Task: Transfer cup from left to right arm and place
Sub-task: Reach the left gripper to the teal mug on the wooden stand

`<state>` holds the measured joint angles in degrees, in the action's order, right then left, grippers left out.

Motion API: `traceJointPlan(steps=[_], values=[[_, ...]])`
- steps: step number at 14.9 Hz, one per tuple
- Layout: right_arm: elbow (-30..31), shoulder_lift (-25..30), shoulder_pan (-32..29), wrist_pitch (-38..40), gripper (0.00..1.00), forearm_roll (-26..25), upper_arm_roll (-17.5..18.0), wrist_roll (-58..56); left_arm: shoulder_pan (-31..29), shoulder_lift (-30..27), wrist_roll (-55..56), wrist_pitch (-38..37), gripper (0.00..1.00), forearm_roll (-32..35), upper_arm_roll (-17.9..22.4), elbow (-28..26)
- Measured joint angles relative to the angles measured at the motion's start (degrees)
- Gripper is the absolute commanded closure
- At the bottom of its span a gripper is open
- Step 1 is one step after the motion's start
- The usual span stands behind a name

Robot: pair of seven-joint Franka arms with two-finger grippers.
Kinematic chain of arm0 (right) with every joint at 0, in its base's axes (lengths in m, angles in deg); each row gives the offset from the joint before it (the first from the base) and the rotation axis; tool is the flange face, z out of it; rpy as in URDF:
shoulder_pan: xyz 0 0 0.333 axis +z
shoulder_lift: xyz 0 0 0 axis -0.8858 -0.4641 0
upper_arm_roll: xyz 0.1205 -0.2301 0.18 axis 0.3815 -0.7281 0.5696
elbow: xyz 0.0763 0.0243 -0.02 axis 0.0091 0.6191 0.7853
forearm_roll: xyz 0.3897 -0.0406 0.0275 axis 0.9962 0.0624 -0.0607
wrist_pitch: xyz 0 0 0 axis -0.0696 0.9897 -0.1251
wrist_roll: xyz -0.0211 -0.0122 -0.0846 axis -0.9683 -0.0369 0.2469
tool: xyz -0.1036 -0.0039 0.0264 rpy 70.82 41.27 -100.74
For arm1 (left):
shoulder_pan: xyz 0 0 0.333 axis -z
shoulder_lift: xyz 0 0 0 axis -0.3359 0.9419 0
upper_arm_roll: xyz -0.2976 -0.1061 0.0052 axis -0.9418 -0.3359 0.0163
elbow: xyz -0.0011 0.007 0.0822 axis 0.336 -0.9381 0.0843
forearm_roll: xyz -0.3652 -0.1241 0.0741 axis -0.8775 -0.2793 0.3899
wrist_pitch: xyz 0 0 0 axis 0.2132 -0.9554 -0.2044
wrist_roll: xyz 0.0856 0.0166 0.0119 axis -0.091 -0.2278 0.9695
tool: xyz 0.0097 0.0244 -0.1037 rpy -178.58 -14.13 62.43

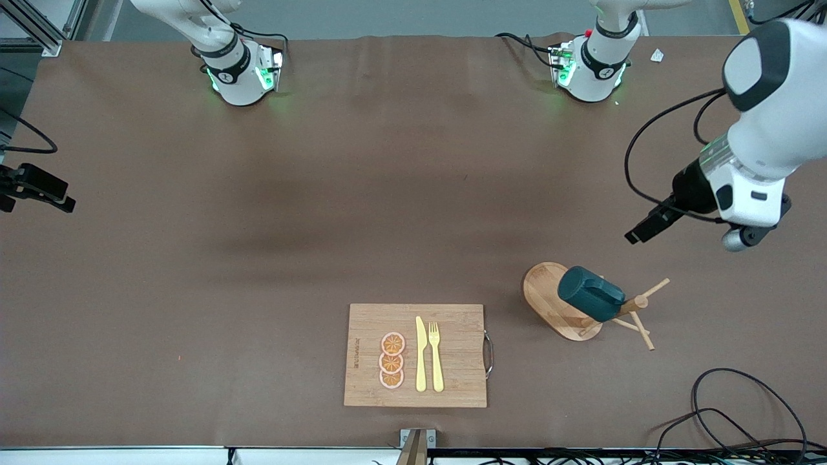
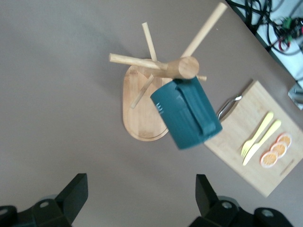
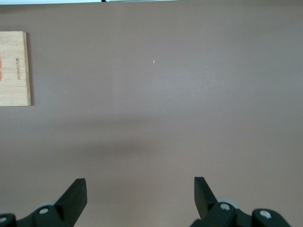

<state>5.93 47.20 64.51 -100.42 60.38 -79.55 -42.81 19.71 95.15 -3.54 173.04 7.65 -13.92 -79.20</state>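
The dark teal cup [image 1: 591,294] hangs tilted on a peg of the wooden peg rack [image 1: 555,303], which stands beside the cutting board toward the left arm's end of the table. In the left wrist view the cup [image 2: 187,113] shows its handle, below the rack's pegs [image 2: 180,68]. My left gripper [image 1: 743,223] is up in the air over the bare table, off to the side of the rack; its fingers stand wide open and empty [image 2: 139,194]. My right gripper [image 3: 140,194] is open and empty over bare table; it is at the far left edge of the front view.
A wooden cutting board [image 1: 452,381] with three orange slices [image 1: 391,361], a yellow knife [image 1: 420,355] and a fork [image 1: 437,355] lies near the front edge. Its corner shows in the right wrist view [image 3: 14,68]. Black cables [image 1: 730,413] lie at the front corner.
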Motion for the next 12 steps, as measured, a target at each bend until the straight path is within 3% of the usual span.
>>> traceJointPlan(steps=[12], values=[[0.0,0.0,0.0,0.0,0.00,0.0,0.0,0.0,0.5,16.7,11.8,2.4,0.00,-5.4,-0.1,12.7]])
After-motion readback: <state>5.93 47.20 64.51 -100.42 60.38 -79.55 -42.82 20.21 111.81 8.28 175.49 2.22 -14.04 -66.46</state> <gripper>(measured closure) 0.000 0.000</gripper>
